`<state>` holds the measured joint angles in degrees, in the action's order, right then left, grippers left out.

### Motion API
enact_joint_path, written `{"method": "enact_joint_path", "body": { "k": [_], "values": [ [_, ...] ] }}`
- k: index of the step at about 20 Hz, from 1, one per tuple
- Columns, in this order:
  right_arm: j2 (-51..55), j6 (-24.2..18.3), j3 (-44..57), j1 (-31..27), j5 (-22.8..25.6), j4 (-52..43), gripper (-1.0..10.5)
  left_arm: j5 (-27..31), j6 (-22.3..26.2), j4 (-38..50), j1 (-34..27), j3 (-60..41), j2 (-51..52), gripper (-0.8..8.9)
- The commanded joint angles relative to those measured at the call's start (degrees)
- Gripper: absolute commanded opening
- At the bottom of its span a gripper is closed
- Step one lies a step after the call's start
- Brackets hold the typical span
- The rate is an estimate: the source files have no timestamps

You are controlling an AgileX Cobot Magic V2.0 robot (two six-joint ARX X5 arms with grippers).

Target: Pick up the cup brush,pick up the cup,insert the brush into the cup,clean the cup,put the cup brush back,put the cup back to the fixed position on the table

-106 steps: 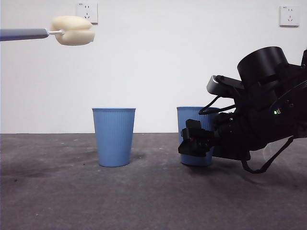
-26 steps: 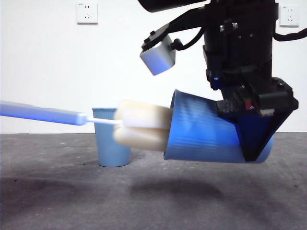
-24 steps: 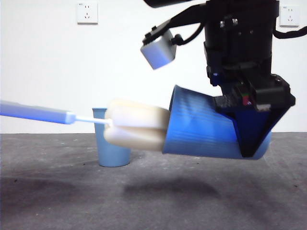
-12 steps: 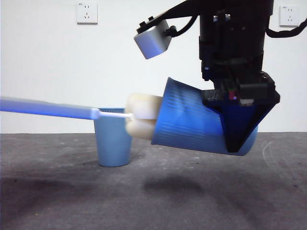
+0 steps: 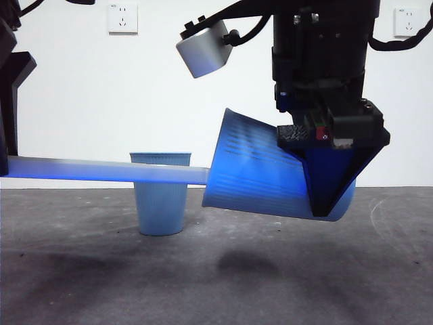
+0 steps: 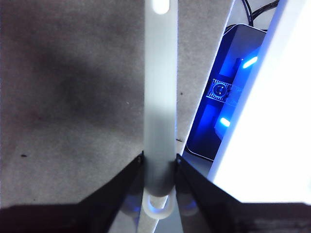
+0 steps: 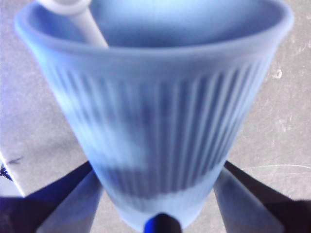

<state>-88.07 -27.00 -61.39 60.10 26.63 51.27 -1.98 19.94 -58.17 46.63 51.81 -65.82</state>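
My right gripper (image 5: 330, 172) is shut on the blue cup (image 5: 260, 172) and holds it tilted on its side above the table (image 5: 216, 284), mouth to the left. The cup fills the right wrist view (image 7: 155, 111). My left gripper (image 6: 159, 167) is shut on the cup brush's grey handle (image 6: 160, 97). In the front view the handle (image 5: 101, 170) runs level from the left edge into the cup's mouth. The sponge head is hidden inside the cup. In the right wrist view the brush's white neck (image 7: 80, 17) enters the cup's mouth.
A second blue cup (image 5: 160, 193) stands upright on the table behind the handle, left of the held cup. The left arm's black body (image 5: 10, 81) shows at the front view's left edge. A white wall with two sockets stands behind.
The brush has pushed to the right until its sponge head went fully inside the held cup. The cup has risen slightly and shifted left. The left arm has come into view at the left edge.
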Motion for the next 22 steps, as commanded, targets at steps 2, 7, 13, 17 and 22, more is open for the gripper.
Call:
{"method": "enact_joint_path", "body": {
  "k": [2,7,13,17,22],
  "values": [
    [0.22,1.33,-0.13,0.70,-1.03,0.39,-0.2,1.99,-2.86,0.46,-0.52,0.04,0.13,-0.09],
    [0.22,3.48,-0.13,0.63,-0.66,1.55,-0.2,3.72,-3.26,-4.24,-2.45,0.04,2.78,-0.09],
    [0.24,4.52,-0.13,0.63,-0.63,1.31,-0.2,3.72,-3.39,-10.19,-6.25,0.04,9.77,-0.09],
    [0.24,4.96,-0.13,0.63,-0.63,0.96,-0.2,3.67,-4.11,-12.81,-7.06,0.04,15.04,-0.09],
    [0.26,7.65,-0.13,0.61,-0.66,0.33,-0.2,4.52,-7.58,-16.63,-7.06,0.04,20.72,-0.09]
  ]
}}
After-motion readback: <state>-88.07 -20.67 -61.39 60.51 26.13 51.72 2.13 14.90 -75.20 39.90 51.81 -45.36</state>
